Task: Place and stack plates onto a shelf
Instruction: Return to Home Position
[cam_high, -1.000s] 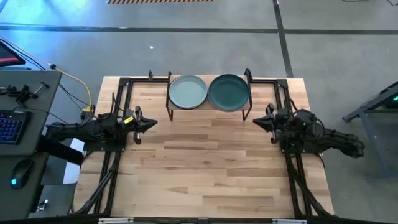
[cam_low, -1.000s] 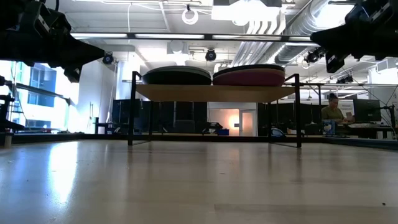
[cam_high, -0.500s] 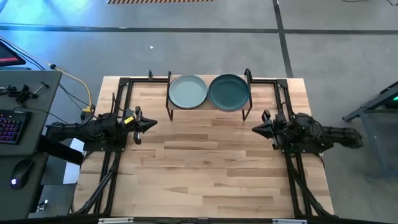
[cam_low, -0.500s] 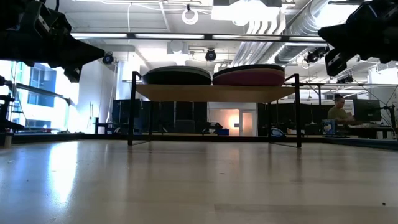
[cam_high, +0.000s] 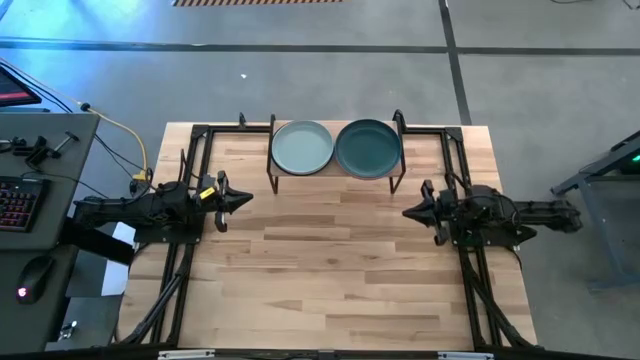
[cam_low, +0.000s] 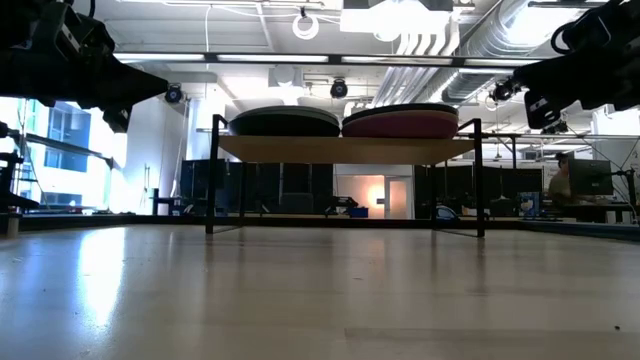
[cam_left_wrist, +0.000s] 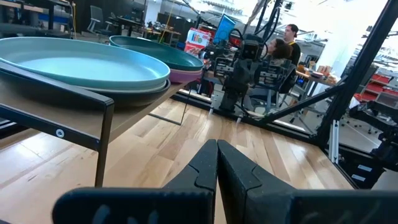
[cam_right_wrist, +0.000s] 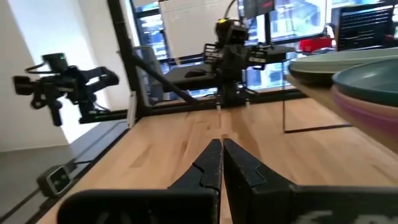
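Wooden tabletop (cam_high: 330, 270) separates left gripper (cam_high: 245, 199) from right gripper (cam_high: 408, 211).

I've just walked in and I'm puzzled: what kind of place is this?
Probably a robotics lab in an open hall: a left arm and right arm flank a wooden table, bare ducts run overhead, and a person is among desks beyond.

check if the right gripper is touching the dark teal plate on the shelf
Apart. The high view shows a stretch of bare tabletop between the right gripper and the dark teal plate.
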